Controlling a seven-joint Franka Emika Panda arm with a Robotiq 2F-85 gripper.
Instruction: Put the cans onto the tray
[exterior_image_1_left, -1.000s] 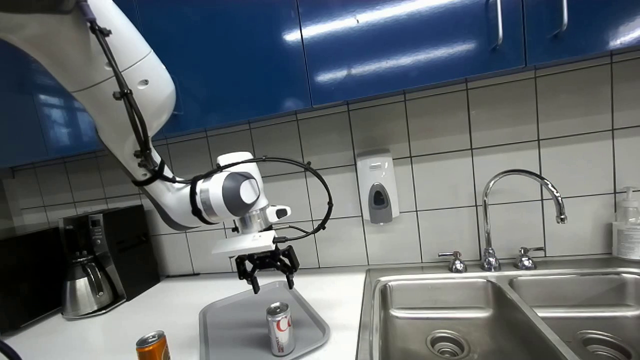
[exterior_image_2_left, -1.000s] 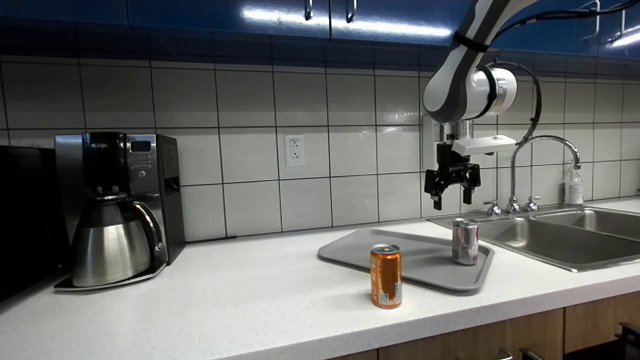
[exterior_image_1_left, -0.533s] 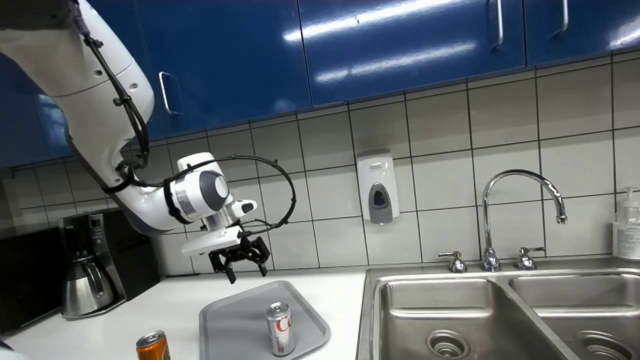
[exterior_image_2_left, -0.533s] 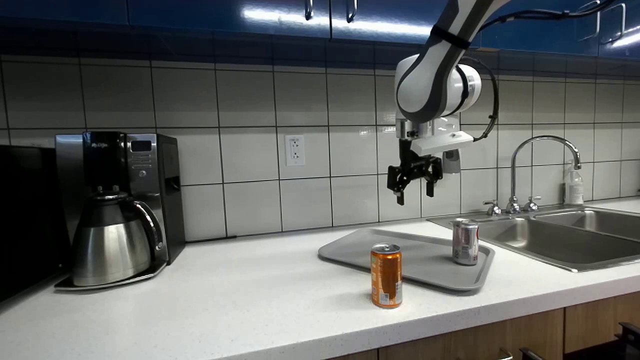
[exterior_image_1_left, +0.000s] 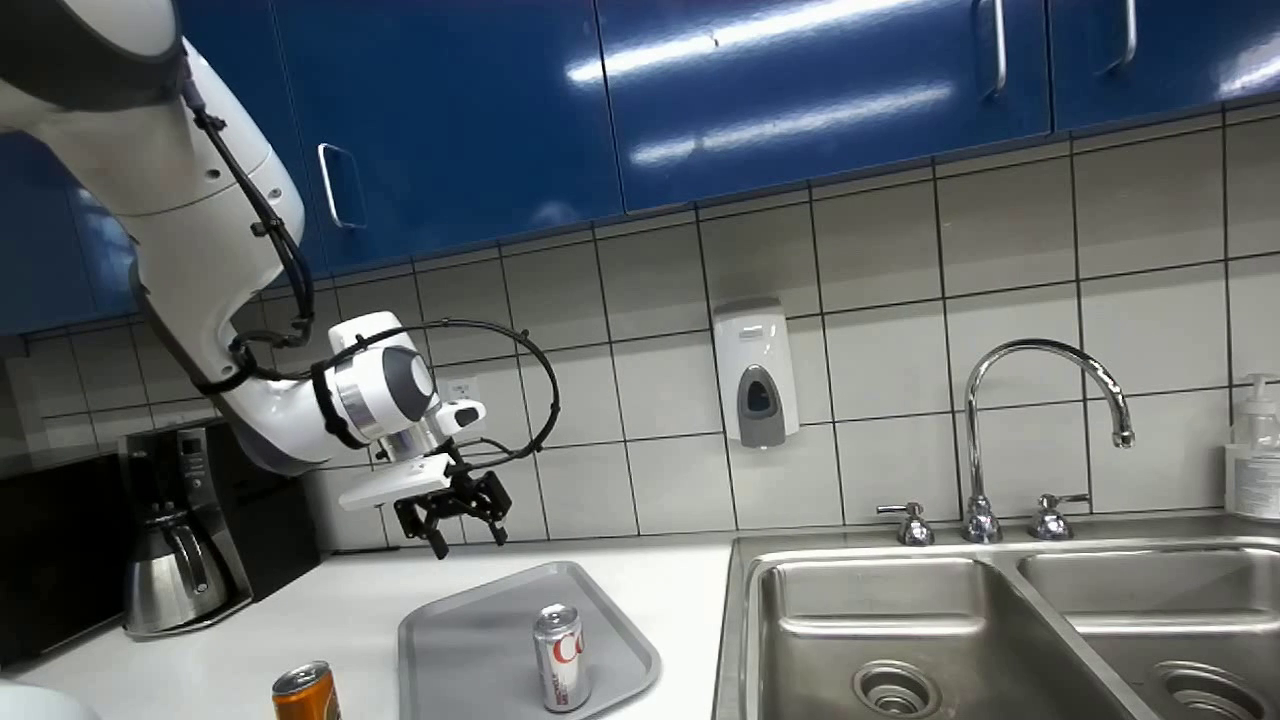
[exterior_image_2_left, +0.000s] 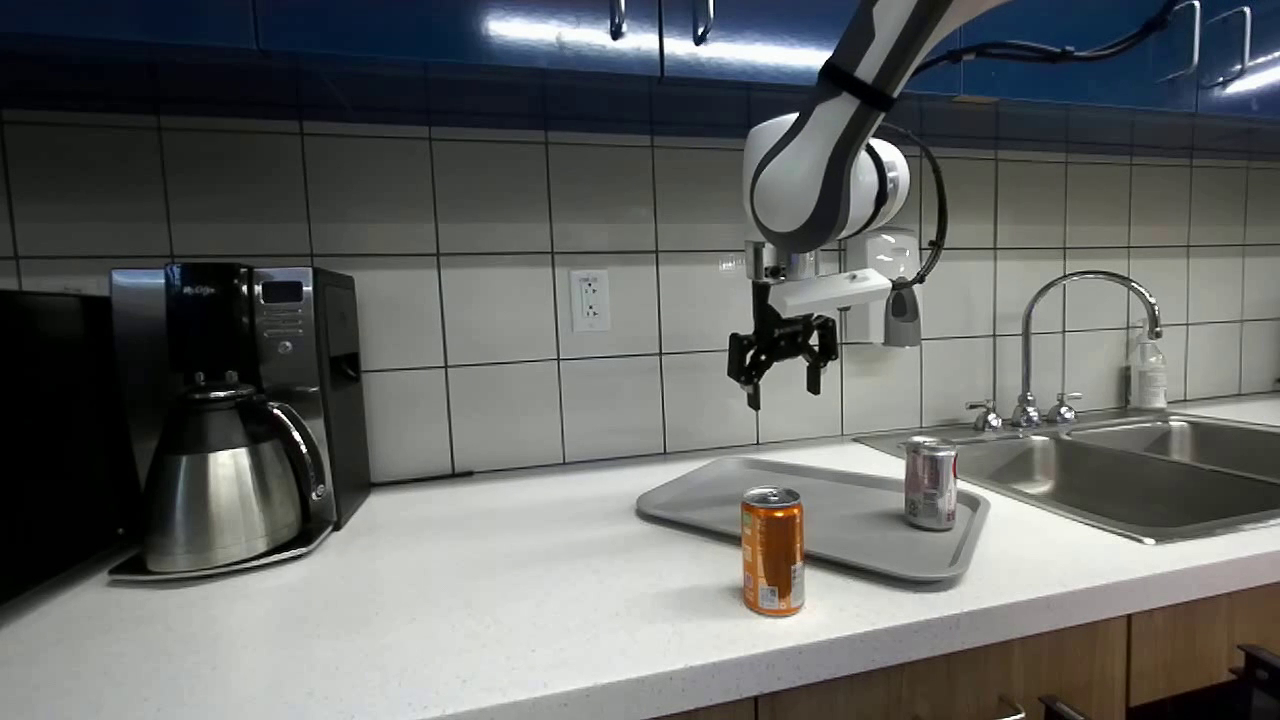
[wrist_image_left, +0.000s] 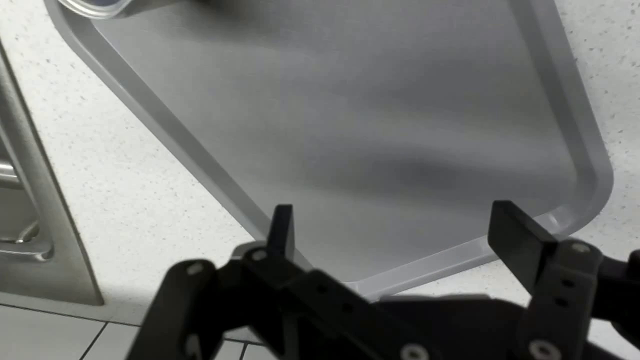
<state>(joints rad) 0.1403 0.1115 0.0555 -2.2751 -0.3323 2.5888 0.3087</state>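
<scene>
In an exterior view the claw (exterior_image_2_left: 784, 396) hangs right of centre, spread wide and holding nothing. The silver can (exterior_image_2_left: 930, 484) stands upright on the tray (exterior_image_2_left: 850, 505), further right; the orange can (exterior_image_2_left: 773, 552) stands upright on the counter (exterior_image_2_left: 450, 600), lower in the frame. Fetching the orange can seems next: centre above it, descend straight, grip mid-body, lift over the tray's edge, set down apart from the silver can.
</scene>
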